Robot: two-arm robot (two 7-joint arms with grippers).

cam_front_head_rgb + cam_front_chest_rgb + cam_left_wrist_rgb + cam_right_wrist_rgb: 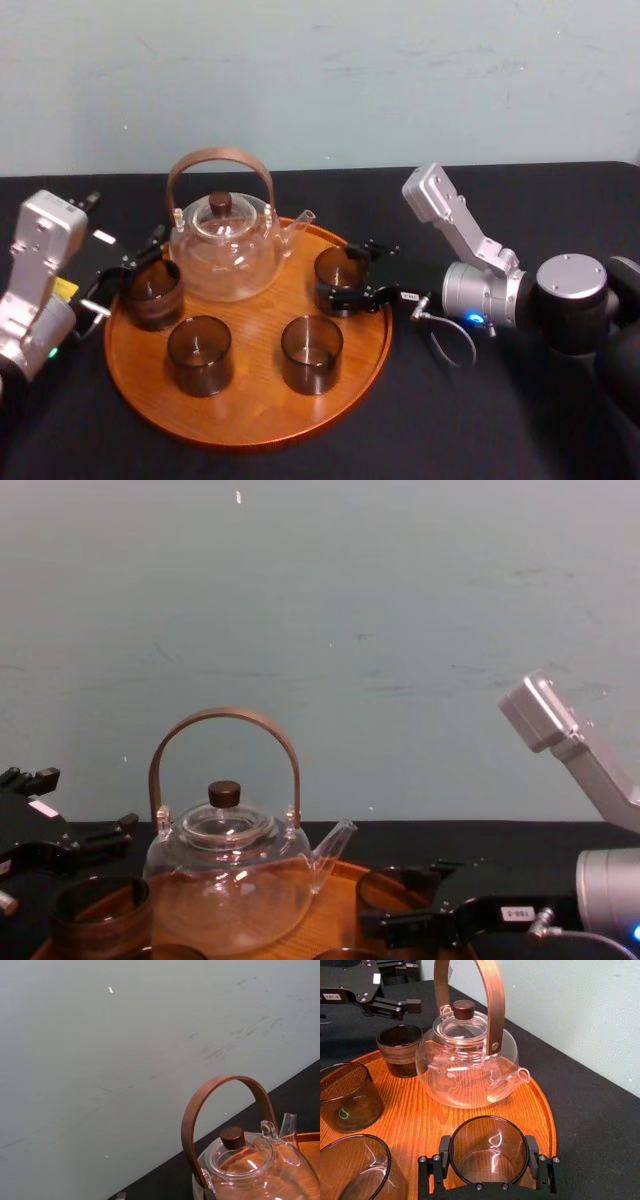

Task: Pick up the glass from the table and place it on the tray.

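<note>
Right hand (488, 1143) was clamped on the glass (338, 270), one finger against each side of its wall, gripping low enough to keep it upright. That glass appeared to rest on the tray (255, 392), near the right rim and just beside the teapot (225, 250) spout, likely a spot chosen to stay clear of the pot. To my eye only letting go remained. Left hand (130, 268) hung spread open over the tray's left edge, beside another glass (153, 293), with the black surface (450, 430) around.
</note>
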